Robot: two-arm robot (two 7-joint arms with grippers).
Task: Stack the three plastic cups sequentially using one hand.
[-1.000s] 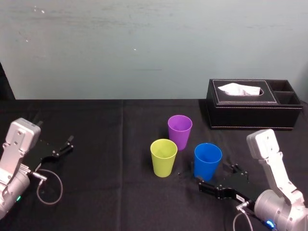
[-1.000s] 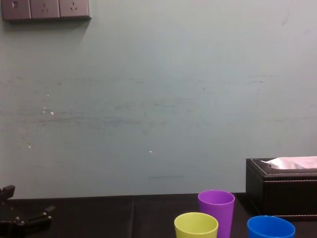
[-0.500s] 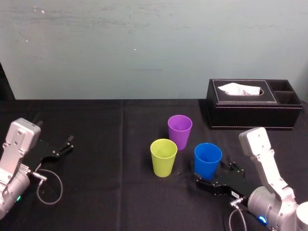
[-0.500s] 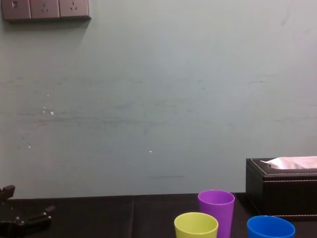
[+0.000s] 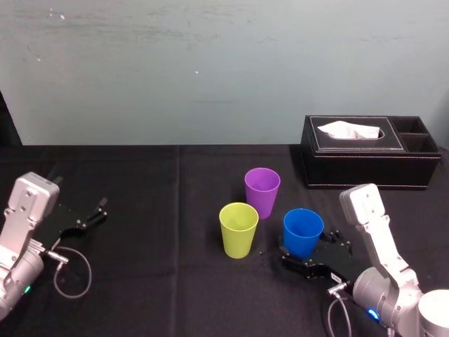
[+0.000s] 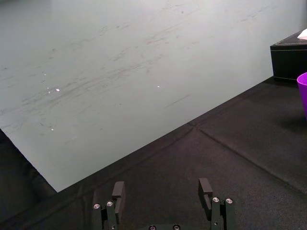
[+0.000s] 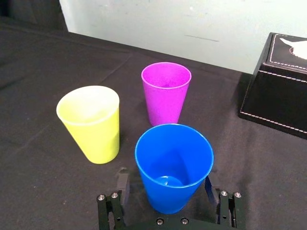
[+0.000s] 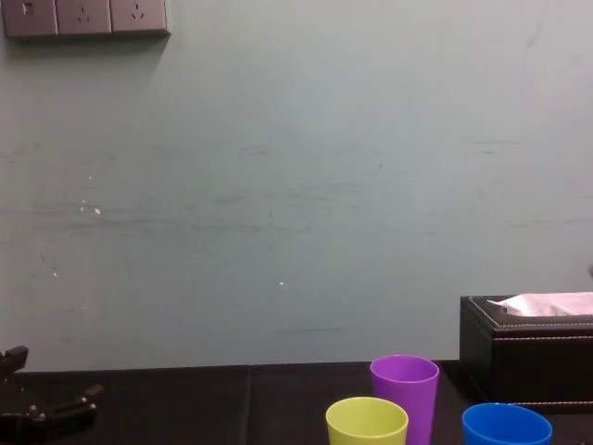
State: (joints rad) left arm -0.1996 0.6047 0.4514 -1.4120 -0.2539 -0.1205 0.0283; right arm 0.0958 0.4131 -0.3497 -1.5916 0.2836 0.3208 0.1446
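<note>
Straddling the blue cup (image 7: 173,163) on the table (image 5: 175,281) with the right claw (image 7: 165,187) spread wide, gripping nothing. Risking tipping it, or nudging it into the yellow-green cup (image 7: 91,122) just left, if closing off-centre. Left claw (image 5: 98,210) parked open, well left.

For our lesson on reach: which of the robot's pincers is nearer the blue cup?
Right. The right pincer straddles the blue cup, one finger each side; the left pincer sits far off to the cup's left.

Chest view: blue cup (image 8: 507,425), yellow-green cup (image 8: 367,422) cropped at btm.
</note>
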